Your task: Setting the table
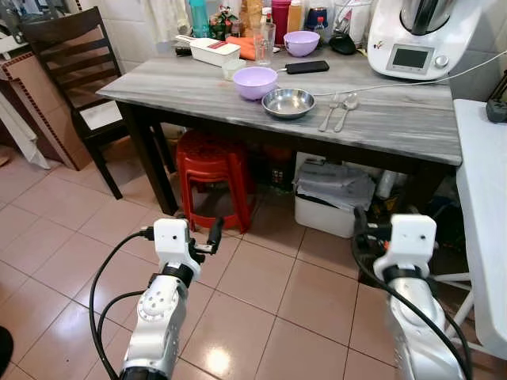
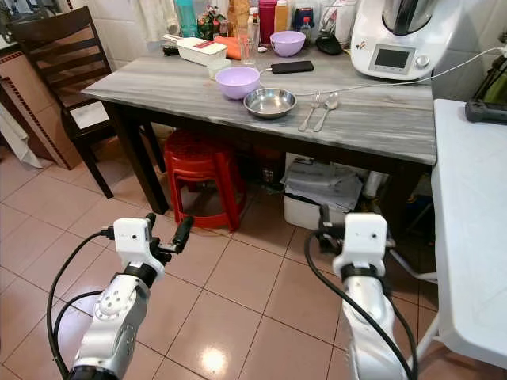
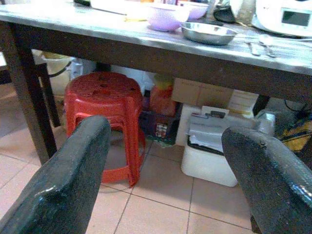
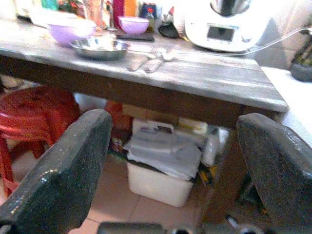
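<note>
Approach phase, by the look of it: standing short of the grey wooden table (image 1: 198, 91), both arms raised at about table-top height and nothing yet taken up. Left gripper (image 3: 165, 170) held at about seven o'clock in the head view, fingers (image 3: 63, 180) spread wide and empty, aimed under the table edge toward the red stool (image 1: 210, 162). Right gripper (image 4: 175, 175) at about five o'clock, fingers (image 4: 58, 180) likewise spread and holding nothing, pointed at the white bin (image 4: 158, 183) with papers on it beneath the table. Tableware waiting up top, around twelve o'clock: a lilac bowl (image 1: 255, 81) near the middle, a steel bowl (image 1: 288, 102) just beside it at its four o'clock, probably touching or nearly so, and a fork (image 1: 330, 111) and spoon (image 1: 347, 107) lying side by side at the steel bowl's three o'clock. Farther back, a second lilac bowl (image 1: 301, 42), a black phone (image 1: 307, 67), a glass (image 1: 264, 41), a white lidded box (image 1: 212, 51) and a white kitchen machine (image 1: 416, 39) at one o'clock, the phone's cable running across the top toward the right. Dark wooden chair (image 1: 71, 71) at ten o'clock, at the table's left end. Next move, as a judgement: step closer, lift the arms clear above the table edge, then reach for the nearest piece, likely the cutlery or steel bowl with the right gripper, keeping wide of the cable. Place settings still to be laid out; task barely begun.
</note>
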Tool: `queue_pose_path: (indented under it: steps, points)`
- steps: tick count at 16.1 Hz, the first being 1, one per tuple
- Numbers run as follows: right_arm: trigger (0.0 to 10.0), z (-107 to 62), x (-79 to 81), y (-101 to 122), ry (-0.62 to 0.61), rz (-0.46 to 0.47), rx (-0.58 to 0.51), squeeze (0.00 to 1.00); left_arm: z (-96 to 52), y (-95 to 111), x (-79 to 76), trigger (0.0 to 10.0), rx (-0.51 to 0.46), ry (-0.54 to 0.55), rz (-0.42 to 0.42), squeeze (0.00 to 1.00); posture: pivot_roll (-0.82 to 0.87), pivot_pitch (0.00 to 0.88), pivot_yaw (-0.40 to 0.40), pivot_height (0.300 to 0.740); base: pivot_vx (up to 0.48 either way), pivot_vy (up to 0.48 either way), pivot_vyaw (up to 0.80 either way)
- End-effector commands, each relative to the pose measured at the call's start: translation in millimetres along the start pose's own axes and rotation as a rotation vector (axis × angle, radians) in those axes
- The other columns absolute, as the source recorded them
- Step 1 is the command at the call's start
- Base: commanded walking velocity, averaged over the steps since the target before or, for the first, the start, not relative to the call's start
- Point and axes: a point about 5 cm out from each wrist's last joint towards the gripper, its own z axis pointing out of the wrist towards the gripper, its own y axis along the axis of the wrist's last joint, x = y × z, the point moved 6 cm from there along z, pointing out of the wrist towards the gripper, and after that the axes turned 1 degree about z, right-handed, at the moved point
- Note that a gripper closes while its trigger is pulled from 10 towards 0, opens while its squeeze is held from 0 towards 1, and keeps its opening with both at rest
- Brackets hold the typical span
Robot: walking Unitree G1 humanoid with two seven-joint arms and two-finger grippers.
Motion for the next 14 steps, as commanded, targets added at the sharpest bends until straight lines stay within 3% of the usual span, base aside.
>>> queue_pose_path:
  steps: [1, 9, 14]
  points:
    - [10.0, 1.0, 4.6, -1.3, 0.009, 0.014, 0.003, 0.0, 4.9, 7.5, 1.8, 10.0, -0.022, 0.006, 0.013, 0.0, -0.15, 0.0, 0.074, 0.74, 0.0, 0.0, 0.0]
    - [10.0, -4.0, -11.3, 1.6, -0.05, 0.01, -0.011, 0.0, 13.9, 20.8, -23.1, 10.0, -0.065, -0.12, -0.004, 0.0, -0.18, 0.0, 0.09, 0.74, 0.0, 0.0, -0.75]
    - [10.0, -3.0, -6.6, 3.2, -0.035, 0.015, -0.017, 0.0, 8.8, 21.5, -17.5, 10.0, -0.074, -0.105, -0.018, 0.0, -0.16, 0.0, 0.076, 0.74, 0.0, -0.376, -0.09]
